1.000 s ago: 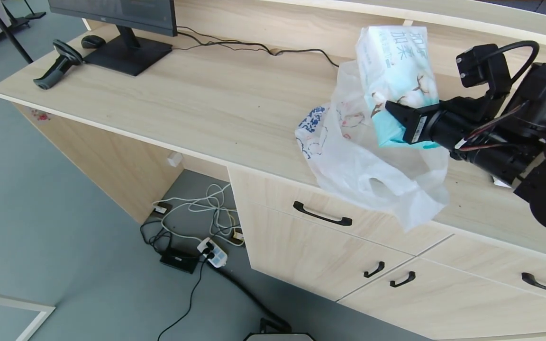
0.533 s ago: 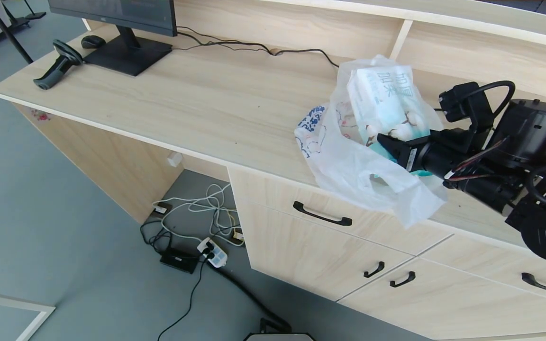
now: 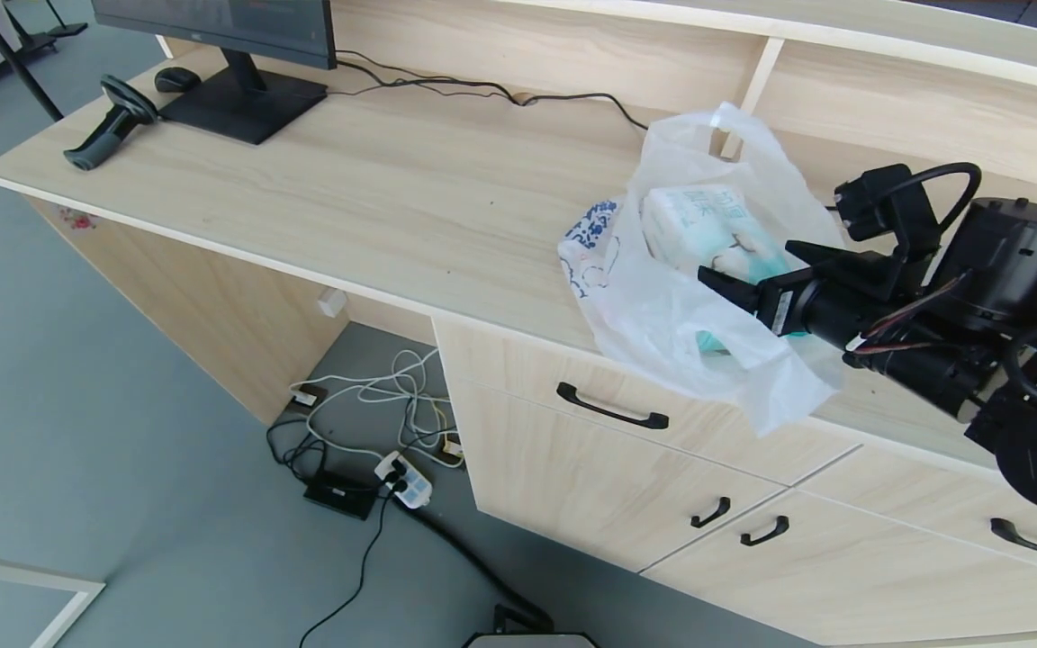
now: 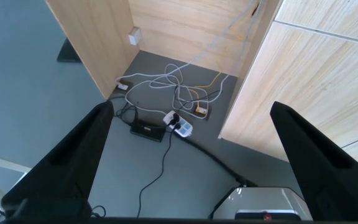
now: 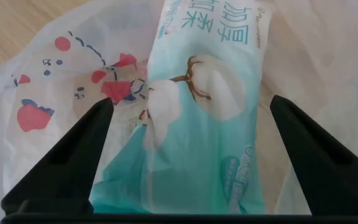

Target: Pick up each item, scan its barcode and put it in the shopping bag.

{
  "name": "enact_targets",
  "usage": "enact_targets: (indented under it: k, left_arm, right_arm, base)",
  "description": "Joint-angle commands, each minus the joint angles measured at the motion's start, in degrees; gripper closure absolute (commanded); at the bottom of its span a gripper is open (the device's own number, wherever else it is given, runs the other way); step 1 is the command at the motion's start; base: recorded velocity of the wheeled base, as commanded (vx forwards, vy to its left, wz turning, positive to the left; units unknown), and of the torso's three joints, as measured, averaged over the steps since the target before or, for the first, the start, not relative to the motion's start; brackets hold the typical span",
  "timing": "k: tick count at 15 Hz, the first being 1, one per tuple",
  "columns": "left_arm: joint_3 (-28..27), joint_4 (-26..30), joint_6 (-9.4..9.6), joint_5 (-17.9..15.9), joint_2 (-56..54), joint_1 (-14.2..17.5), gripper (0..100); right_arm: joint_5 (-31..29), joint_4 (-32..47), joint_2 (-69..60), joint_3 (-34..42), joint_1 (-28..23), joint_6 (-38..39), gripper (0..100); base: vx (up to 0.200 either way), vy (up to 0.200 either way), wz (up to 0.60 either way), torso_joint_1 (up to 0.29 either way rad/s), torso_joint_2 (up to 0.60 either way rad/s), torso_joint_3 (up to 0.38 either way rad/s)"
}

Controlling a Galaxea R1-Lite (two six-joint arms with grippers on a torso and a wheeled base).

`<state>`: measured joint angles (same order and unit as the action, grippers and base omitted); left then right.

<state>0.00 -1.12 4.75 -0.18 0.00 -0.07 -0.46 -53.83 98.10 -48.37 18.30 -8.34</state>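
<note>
A white and teal tissue pack (image 3: 697,225) lies inside the translucent white shopping bag (image 3: 662,310) on the wooden counter (image 3: 410,198). My right gripper (image 3: 748,263) is open at the bag's mouth, just over the pack's near end, with nothing in it. In the right wrist view the tissue pack (image 5: 210,106) lies between and beyond the spread fingers (image 5: 73,162), with the shopping bag (image 5: 328,56) around it. My left gripper (image 4: 191,106) hangs open and holds nothing over the floor beside the counter. A black barcode scanner (image 3: 109,121) lies at the counter's far left end.
A monitor stand (image 3: 244,94) and a mouse (image 3: 176,79) sit behind the scanner. A blue-and-white patterned item (image 3: 589,243) shows at the bag's left side. Cables and a power strip (image 3: 401,477) lie on the floor below. Drawers (image 3: 613,414) front the counter.
The right arm lowered the tissue pack from above the bag down into it, then opened and let go. The bag's handle now stands up behind the pack.
</note>
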Motion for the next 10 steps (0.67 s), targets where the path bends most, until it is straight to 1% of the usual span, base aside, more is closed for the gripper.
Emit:
enact_targets:
  k: [1,2,3,4,5,8,10]
  left_arm:
    - [0.00,-0.02,-0.01,0.01,0.00,-0.01,0]
    - [0.00,-0.02,-0.10,0.01,0.00,-0.01,0]
    - [0.00,-0.02,-0.01,0.01,0.00,-0.01,0]
    - [0.00,-0.02,-0.01,0.01,0.00,-0.01,0]
    - [0.00,-0.02,-0.01,0.01,0.00,-0.01,0]
    - [0.00,0.07,-0.01,0.01,0.00,-0.01,0]
    - [0.00,0.07,-0.01,0.01,0.09,-0.01,0]
  right_arm:
    - [-0.06,-3.38,-2.56,1.18,0.42,-0.54,0]
    - [-0.06,-7.78,-4.05,2.05,1.39,-3.61,0]
    - [0.11,-9.97,-5.29,3.46,2.44,-6.43,0]
    - [0.11,-10.15,-6.43,4.60,5.96,-6.34,0]
    - [0.29,-10.06,-6.34,4.34,8.42,-5.99,0]
    - [0.99,-10.59,-4.93,4.08,9.56,-5.11,0]
    - [1.17,-11.82,-4.67,5.13,9.48,-3.44,0]
  base:
    - [0.000,0.000,0.00,0.000,0.00,0.000]
    - [0.000,0.000,0.00,0.000,0.00,0.000]
    - [0.000,0.000,0.00,0.000,0.00,0.000]
    - [0.000,0.000,0.00,0.000,0.00,0.000]
    - [0.000,0.000,0.00,0.000,0.00,0.000]
    - [0.000,0.000,0.00,0.000,0.00,0.000]
    - [0.000,0.000,-0.60,0.002,0.00,0.002]
